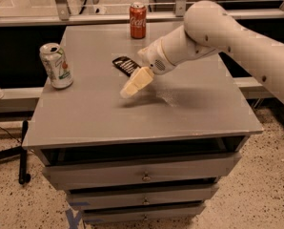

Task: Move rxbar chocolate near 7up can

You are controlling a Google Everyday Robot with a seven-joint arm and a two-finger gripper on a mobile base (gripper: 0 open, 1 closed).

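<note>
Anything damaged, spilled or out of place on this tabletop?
Only the 7up can at the table's left edge: its body looks slightly dented, though it stands upright. The rxbar chocolate lies flat mid-table, the gripper is just in front of it, and the red cola can stands upright. No spill.

Gripper (133, 85) is hanging low mid-frame, just below-right of the rxbar chocolate (124, 64). The table (85, 123) strip running left from the bar to the 7up can (56, 66) is lying open. Red cola can (137, 20) is standing at the upper-centre edge, off that lane. Arm (237, 37) is blocking the upper right.
</note>
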